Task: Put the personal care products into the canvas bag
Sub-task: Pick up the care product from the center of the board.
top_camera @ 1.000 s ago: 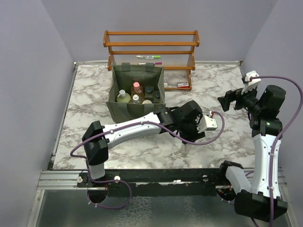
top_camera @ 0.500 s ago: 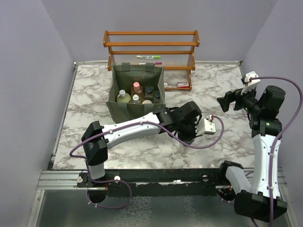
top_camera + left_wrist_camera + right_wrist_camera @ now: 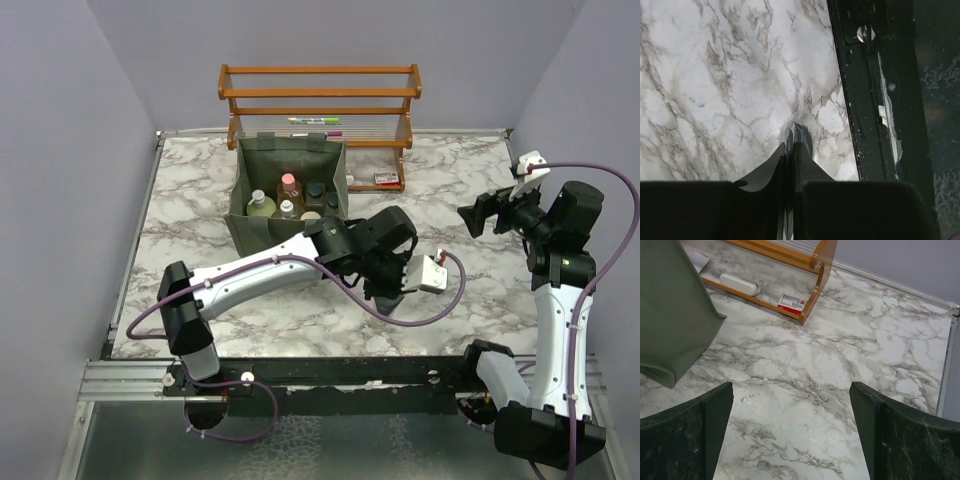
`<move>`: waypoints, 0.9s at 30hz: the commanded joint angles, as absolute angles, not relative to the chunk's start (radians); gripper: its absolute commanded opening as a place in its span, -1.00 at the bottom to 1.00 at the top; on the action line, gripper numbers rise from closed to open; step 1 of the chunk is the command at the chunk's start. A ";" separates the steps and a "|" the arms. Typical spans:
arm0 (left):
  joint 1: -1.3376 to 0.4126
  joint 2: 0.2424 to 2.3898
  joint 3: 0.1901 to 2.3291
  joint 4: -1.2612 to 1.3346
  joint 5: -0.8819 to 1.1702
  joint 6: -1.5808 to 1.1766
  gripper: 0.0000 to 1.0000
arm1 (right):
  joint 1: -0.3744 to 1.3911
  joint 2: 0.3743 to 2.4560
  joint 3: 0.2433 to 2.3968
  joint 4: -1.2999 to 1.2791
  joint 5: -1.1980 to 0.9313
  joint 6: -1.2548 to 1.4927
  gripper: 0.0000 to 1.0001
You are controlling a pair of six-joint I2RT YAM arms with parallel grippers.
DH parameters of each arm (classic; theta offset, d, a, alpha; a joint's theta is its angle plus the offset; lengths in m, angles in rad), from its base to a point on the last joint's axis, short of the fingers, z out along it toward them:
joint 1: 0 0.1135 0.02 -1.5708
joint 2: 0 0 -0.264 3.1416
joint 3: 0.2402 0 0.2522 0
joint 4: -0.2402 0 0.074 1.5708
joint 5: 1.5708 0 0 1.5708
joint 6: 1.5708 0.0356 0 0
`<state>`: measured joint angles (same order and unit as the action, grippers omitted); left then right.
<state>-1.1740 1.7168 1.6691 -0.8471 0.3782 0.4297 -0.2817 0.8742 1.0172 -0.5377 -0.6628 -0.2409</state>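
Note:
The olive canvas bag [image 3: 272, 236] stands open at the table's middle back; its side shows in the right wrist view [image 3: 675, 315]. Inside it stand a pale green bottle [image 3: 261, 205], an orange bottle with a pink cap [image 3: 290, 187] and black-capped bottles [image 3: 316, 192]. My left gripper [image 3: 385, 298] hangs just right of the bag's front, pointing down near the table's front edge. Its jaws [image 3: 790, 145] are shut on a thin, shiny grey thing, apparently the pouch [image 3: 799, 131], which pokes out past the fingertips. My right gripper [image 3: 478, 215] [image 3: 790, 390] is open, with only bare marble between its fingers.
A wooden slatted rack [image 3: 320, 105] stands behind the bag with green and pink marker pens [image 3: 315, 121] on it. A small red-and-white box [image 3: 791, 302] and a white bar [image 3: 738, 284] lie at its foot. A black rail [image 3: 875, 100] runs along the table's front edge.
My left gripper has shut on the thin grey thing. The left arm has then risen a little and moved slightly left. The right arm has not moved.

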 commanded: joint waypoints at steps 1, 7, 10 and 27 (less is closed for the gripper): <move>-1.172 1.607 1.770 -0.904 0.434 0.542 -1.00 | -0.288 0.861 1.006 -0.507 -0.695 -0.247 0.99; -1.156 1.578 1.888 -0.998 0.428 0.602 -1.00 | -0.290 0.867 1.009 -0.506 -0.703 -0.247 0.99; -1.147 1.577 1.979 -1.042 0.416 0.618 -1.00 | -0.290 0.870 1.012 -0.507 -0.707 -0.247 0.99; -0.898 1.511 2.338 -1.029 0.373 0.506 -1.00 | -0.291 0.869 1.008 -0.507 -0.724 -0.245 0.99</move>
<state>-0.9749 1.5871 2.2749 -1.1233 0.3912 0.5648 -0.2836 0.8745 1.0138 -0.5373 -0.6983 -0.2405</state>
